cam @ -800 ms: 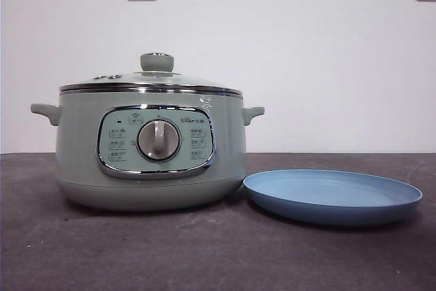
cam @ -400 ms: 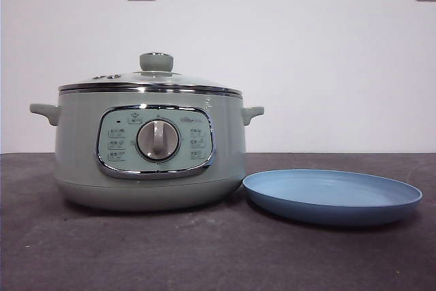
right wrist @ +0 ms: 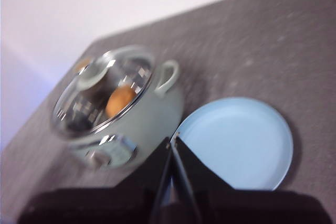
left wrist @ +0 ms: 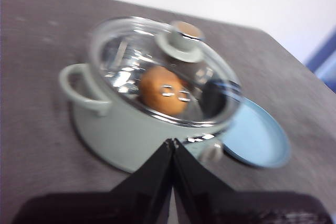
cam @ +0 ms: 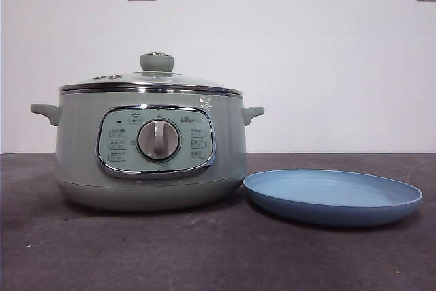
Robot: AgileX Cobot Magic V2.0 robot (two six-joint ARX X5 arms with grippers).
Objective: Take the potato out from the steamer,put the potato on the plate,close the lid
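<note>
Potato point(left wrist: 161, 90): inside the steamer point(cam: 150, 148), seen through the glass, not taken out yet.
Left gripper point(left wrist: 172, 145): jaws pressed together, empty, hanging off the steamer.
Right gripper point(right wrist: 172, 145): jaws together, empty, above the table.
Plate point(cam: 332, 197): bare, just beside the steamer.
Lid point(cam: 151, 80): seated on the steamer, every step left.

From my front camera the potato point(left wrist: 161, 97) is hidden inside the steamer point(cam: 151, 148), showing only through the glass lid point(left wrist: 163, 69) in both blurred wrist views, where I cannot read the control panel point(right wrist: 111, 149) markings.
</note>
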